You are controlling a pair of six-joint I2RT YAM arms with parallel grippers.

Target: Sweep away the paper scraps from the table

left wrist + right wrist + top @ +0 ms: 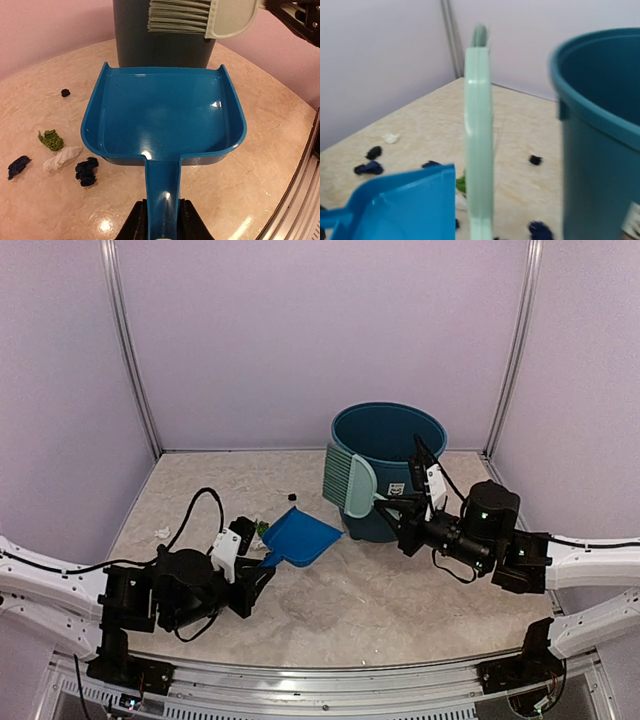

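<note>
Top: left pincer (pixel 256 564) clamped on dustpan (pixel 300 537) handle; right pincer (pixel 402 512) clamped on brush (pixel 352 480) beside bin (pixel 388 455) | Left wrist: paper scraps (pixel 86 171) on desk (pixel 260 165), left of dustpan | Right wrist: brush upright, scraps on the desk beyond it.

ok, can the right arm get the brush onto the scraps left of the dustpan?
Probably not directly: the dustpan lies between the brush and those scraps, so it would need to swing around it.
</note>
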